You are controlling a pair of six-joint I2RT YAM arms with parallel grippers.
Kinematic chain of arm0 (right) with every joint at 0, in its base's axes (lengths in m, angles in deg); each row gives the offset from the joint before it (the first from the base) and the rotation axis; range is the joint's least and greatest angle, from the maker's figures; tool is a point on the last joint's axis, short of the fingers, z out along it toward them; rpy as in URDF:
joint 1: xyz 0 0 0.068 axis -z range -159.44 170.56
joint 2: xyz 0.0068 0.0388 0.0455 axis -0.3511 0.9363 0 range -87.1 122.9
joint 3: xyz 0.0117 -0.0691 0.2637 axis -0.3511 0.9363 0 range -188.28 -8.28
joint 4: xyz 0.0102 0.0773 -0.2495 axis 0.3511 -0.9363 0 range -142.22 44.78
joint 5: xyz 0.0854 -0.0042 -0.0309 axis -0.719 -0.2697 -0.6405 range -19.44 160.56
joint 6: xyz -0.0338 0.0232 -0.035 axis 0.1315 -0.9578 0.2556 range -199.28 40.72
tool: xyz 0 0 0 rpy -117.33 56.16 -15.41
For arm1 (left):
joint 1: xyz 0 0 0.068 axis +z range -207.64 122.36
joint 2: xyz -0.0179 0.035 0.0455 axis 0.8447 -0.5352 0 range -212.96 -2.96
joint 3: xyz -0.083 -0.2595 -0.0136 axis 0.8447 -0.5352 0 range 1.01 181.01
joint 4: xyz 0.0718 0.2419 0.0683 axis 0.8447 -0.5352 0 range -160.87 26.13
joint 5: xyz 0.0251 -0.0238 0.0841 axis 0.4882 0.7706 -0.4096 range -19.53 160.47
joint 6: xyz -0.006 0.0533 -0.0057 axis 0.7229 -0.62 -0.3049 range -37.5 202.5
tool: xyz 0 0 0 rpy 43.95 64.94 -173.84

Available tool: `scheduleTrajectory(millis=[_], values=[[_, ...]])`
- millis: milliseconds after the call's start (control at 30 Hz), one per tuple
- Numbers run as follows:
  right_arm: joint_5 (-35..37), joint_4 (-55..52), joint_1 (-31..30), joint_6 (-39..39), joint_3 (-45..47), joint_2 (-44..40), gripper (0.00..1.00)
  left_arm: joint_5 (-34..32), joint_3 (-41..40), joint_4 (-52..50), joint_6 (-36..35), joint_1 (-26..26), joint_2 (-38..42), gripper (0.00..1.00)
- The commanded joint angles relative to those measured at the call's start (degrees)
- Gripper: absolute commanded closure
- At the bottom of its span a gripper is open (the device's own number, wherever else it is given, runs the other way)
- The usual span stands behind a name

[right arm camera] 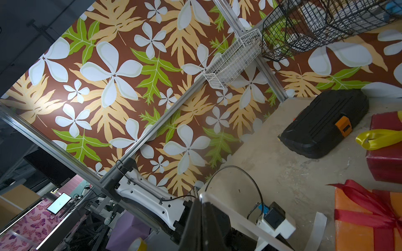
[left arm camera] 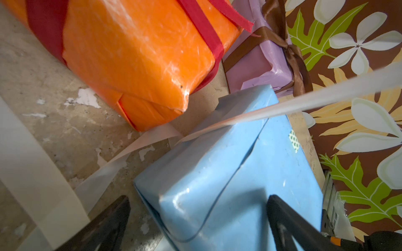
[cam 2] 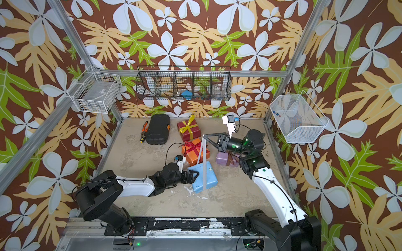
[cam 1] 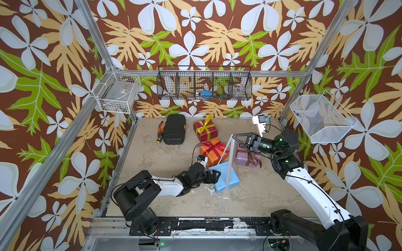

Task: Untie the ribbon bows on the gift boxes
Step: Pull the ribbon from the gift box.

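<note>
My right gripper (cam 1: 233, 135) (cam 2: 204, 135) (right arm camera: 201, 195) is raised and shut on the white ribbon (cam 1: 228, 160) (left arm camera: 326, 95) (right arm camera: 239, 219). Two taut strands run down from it to the light blue box (cam 1: 219, 184) (cam 2: 211, 178) (left arm camera: 239, 173). My left gripper (cam 1: 217, 173) (cam 2: 196, 173) (left arm camera: 200, 226) is open, its fingers astride that box's near corner. The orange box (cam 1: 212, 154) (left arm camera: 134, 60) carries a red bow (cam 1: 214, 146) (right arm camera: 365, 197). A brown bow (cam 1: 253, 157) (left arm camera: 293, 58) ties the lilac box (cam 1: 244, 159) (left arm camera: 256, 71). The dark red box (cam 1: 205, 132) (right arm camera: 387, 160) has a yellow bow (cam 1: 204, 126) (right arm camera: 374, 139).
A black tool case (cam 1: 174, 129) (right arm camera: 326, 123) lies at the back left with pliers and a screwdriver (cam 1: 160, 132) beside it. A white wire basket (cam 1: 117, 93), a black wire basket (cam 1: 204, 84) and a white mesh basket (cam 1: 319, 117) hang on the walls.
</note>
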Motion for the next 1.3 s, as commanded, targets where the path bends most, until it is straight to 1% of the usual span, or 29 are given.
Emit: scheduleTrajectory(millis=[0, 67, 167, 467, 600, 700, 967, 1133, 1200, 1267], values=[[2.8, 4.8, 0.0, 2.7, -2.2, 0.3, 1.00, -0.6, 0.2, -9.6, -2.8, 0.0, -0.6, 0.00], [2.1, 3.9, 0.1, 3.3, -4.5, 1.3, 1.00, -0.4, 0.7, -9.9, -2.9, 0.0, -0.9, 0.00], [2.4, -0.2, 0.1, 5.7, -9.6, 2.5, 1.00, -0.1, 1.5, -10.4, -3.3, 0.0, -1.6, 0.00], [2.4, 3.0, 0.1, 3.1, -15.5, 5.4, 1.00, 0.1, 2.5, -11.3, -4.0, 0.0, -4.1, 0.00], [1.9, 2.4, 0.2, 3.2, -18.1, 6.7, 1.00, 0.5, 2.7, -12.0, -4.1, 0.0, -4.0, 0.00], [1.7, 0.2, 0.1, 4.4, -22.0, 7.6, 1.00, 0.6, 3.0, -12.4, -4.2, 0.0, -3.9, 0.00], [1.9, 2.1, 0.1, 3.7, -25.3, 8.1, 1.00, 1.1, 3.5, -13.2, -4.4, 0.0, -4.2, 0.00], [1.5, 0.3, 0.2, 4.2, -28.7, 8.7, 1.00, 1.4, 3.8, -13.4, -4.5, 0.0, -4.8, 0.00], [0.7, -0.6, 0.1, 4.5, -28.8, 8.6, 1.00, 1.6, 3.9, -13.6, -4.5, 0.0, -4.8, 0.00], [0.1, -2.2, 0.1, 5.3, -26.8, 8.0, 1.00, 1.8, 4.0, -13.7, -4.5, 0.0, -4.9, 0.00]])
